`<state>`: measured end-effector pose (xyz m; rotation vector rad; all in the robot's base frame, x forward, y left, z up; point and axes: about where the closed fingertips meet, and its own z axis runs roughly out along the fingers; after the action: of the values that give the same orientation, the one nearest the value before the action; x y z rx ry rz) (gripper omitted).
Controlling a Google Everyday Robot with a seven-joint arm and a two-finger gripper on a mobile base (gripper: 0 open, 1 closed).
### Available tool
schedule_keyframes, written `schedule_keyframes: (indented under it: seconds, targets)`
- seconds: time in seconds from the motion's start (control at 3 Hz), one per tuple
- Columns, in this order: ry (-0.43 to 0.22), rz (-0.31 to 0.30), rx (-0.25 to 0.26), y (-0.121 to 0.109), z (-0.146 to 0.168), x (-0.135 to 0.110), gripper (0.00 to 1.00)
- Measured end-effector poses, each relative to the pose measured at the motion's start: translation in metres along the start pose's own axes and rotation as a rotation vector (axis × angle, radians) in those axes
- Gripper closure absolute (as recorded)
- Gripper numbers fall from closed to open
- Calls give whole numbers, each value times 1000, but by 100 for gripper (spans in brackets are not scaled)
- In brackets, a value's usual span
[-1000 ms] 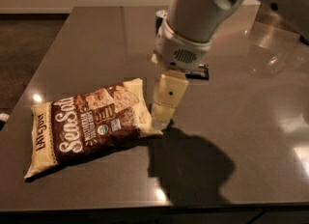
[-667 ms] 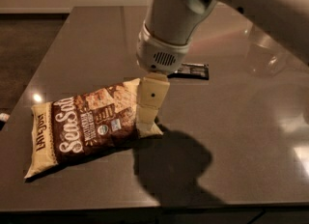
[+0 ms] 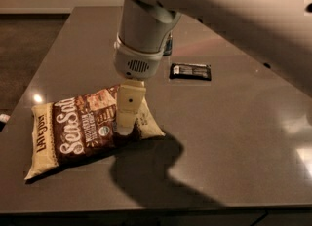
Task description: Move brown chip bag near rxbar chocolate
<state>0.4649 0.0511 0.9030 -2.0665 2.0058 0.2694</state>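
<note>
Bag position: I see the brown chip bag (image 3: 83, 132) lying flat on the near-left part of the worktop (image 3: 234, 137), printed face up.
Bag axis: its long axis runs from near-left to far-right. The "Sea Salt" lettering runs across that line, and the far-right end points roughly towards the rxbar chocolate (image 3: 190, 71).
Bar position: the bar lies flat further back and to the right, well apart from the bag, with its long side across my view.
End effector: the end effector (image 3: 125, 128) hangs straight down from the wrist, its tip on the bag's right-hand part. I cannot tell how far open it is, but it does not have hold of the bag.
Change: a second ago the end effector stood at the bag's right corner; it has since moved left, over the bag. The bag has not shifted. The bar, then partly hidden by the wrist, is now in full view.
Surfaces: the bag is a puffy, pillow-shaped pack, dark brown with cream-yellow edges. The bar is a thin black rectangle with white print. The worktop is dark, smooth and glossy, showing light glints and the arm's shadow.
</note>
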Motion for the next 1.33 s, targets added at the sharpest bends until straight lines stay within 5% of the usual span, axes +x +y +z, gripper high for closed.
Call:
schedule_keyframes:
  seconds: [0.67, 1.33]
  targets:
    - [79, -59, -33, 1, 35, -14, 3]
    - [116, -61, -66, -10, 37, -7, 49]
